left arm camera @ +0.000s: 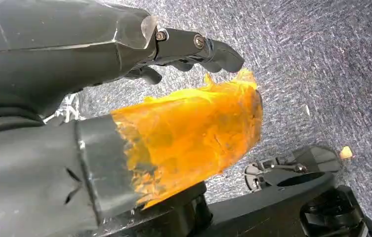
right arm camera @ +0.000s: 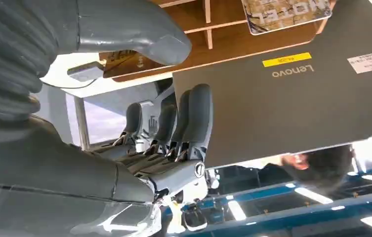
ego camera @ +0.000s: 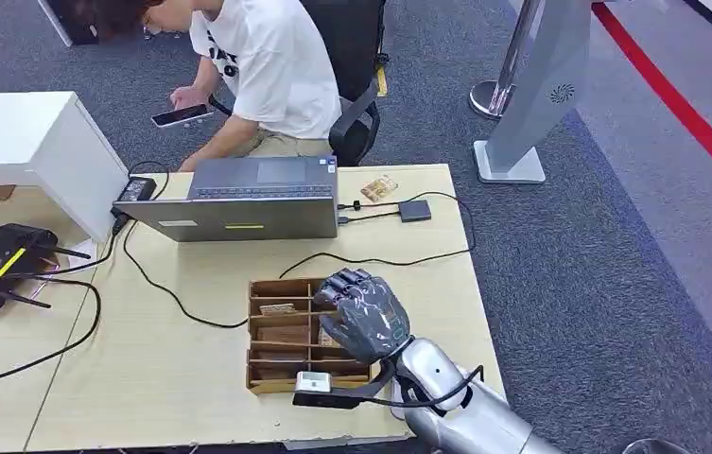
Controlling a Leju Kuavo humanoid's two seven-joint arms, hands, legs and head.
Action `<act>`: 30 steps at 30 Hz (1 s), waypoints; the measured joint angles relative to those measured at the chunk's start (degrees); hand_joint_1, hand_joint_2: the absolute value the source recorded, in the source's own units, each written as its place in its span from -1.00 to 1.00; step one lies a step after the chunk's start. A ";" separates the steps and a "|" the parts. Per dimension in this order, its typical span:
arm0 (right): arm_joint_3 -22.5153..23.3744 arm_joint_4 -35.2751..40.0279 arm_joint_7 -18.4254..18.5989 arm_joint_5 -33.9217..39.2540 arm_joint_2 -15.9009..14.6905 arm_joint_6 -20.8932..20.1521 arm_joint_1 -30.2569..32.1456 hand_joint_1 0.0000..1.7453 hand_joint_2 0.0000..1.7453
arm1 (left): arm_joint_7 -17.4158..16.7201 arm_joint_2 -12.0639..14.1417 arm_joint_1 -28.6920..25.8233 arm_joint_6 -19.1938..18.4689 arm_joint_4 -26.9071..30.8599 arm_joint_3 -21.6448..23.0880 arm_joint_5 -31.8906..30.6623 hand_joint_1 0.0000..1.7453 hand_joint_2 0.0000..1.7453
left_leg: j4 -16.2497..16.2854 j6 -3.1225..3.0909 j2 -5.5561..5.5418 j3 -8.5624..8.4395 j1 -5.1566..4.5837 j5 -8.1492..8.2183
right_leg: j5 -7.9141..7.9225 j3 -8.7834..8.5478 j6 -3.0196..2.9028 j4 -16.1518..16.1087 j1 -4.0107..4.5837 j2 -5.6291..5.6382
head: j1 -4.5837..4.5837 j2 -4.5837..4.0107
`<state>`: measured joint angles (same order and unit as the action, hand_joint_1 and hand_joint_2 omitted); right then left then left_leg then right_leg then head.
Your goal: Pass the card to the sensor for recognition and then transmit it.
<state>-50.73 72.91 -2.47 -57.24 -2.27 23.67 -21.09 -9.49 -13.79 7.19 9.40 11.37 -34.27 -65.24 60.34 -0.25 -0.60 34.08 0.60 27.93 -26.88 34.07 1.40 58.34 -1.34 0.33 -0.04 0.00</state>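
Observation:
A wooden box [ego camera: 262,380] with several compartments stands near the table's front edge, with cards [ego camera: 278,309] lying in it. My right hand [ego camera: 365,313] hovers over the box's right side, fingers bent downward, thumb apart, holding nothing. The right wrist view looks past the fingers [right arm camera: 193,118] and thumb [right arm camera: 139,39] at the box [right arm camera: 223,42] and two patterned cards [right arm camera: 285,12]. A small black sensor pad [ego camera: 415,210] lies behind the box, wired to the laptop. My left hand [left arm camera: 124,98] hangs over the carpet, its thumb wrapped in orange, gripping nothing.
A grey laptop [ego camera: 248,203] stands open behind the box, its lid [right arm camera: 297,98] facing me. Black cables cross the table. A person with a phone [ego camera: 182,115] sits behind the table. A black router [ego camera: 2,265] lies on the left; a white cabinet [ego camera: 40,151] stands beside it.

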 joint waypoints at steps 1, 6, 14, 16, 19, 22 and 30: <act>0.07 -0.18 0.09 0.00 0.07 0.00 -0.04 0.10 1.00 | 0.00 0.00 0.01 -0.11 0.00 0.02 0.00 -1.00 -1.00 | 0.00 0.00 0.00 0.00 0.00 0.00 | 0.00 0.00 0.00 0.00 0.00 0.00 | -0.02 0.00; 0.39 -0.98 0.59 -0.35 0.13 0.07 -0.28 0.08 1.00 | 0.00 0.00 0.02 -0.22 0.00 0.07 -0.02 -1.00 -1.00 | 0.00 0.00 0.00 0.00 0.00 0.00 | 0.00 0.00 0.00 0.00 0.00 0.00 | 0.00 0.00; 1.40 -2.86 0.74 -0.74 0.28 0.20 -0.54 0.04 1.00 | -0.09 -0.07 0.04 -0.31 0.02 0.37 -0.07 -1.00 -1.00 | 0.00 0.00 0.00 0.00 0.00 0.00 | 0.00 0.00 0.00 0.00 0.00 0.00 | 0.00 0.00; 1.62 -3.37 0.79 -0.87 0.39 0.26 -0.56 0.04 1.00 | -0.09 -0.11 0.05 -0.31 0.00 0.39 -0.07 -1.00 -1.00 | 0.00 0.00 0.00 0.00 0.00 0.00 | 0.00 0.00 0.00 0.00 0.00 0.00 | -0.02 0.00; 1.97 -4.11 0.87 -1.01 0.57 0.28 -0.56 0.04 1.00 | -0.09 -0.13 0.06 -0.33 0.00 0.42 -0.07 -1.00 -1.00 | 0.00 0.00 0.00 0.00 0.00 0.00 | 0.00 0.00 0.00 0.00 0.00 0.00 | -0.02 0.00; 2.47 -4.70 0.92 -1.01 0.61 0.33 -0.57 0.04 1.00 | -0.09 -0.13 0.06 -0.33 0.00 0.42 -0.07 -1.00 -1.00 | 0.00 0.00 0.00 0.00 0.00 0.00 | 0.00 0.00 0.00 0.00 0.00 0.00 | -0.02 0.00; 3.54 -6.29 1.11 -1.01 0.61 0.70 -0.55 0.14 1.00 | -0.11 -0.15 0.06 -0.33 0.02 0.44 -0.07 -1.00 -1.00 | 0.00 0.00 0.00 0.00 0.00 0.00 | 0.00 0.00 0.00 0.00 0.00 0.00 | -0.02 0.00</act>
<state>-47.19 66.62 -1.36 -58.25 -1.66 24.37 -21.65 -9.60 -13.94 7.25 9.07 11.39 -33.83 -65.31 60.34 -0.25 -0.60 34.08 0.60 27.93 -26.88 34.07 1.40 58.34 -1.34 0.33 -0.07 0.00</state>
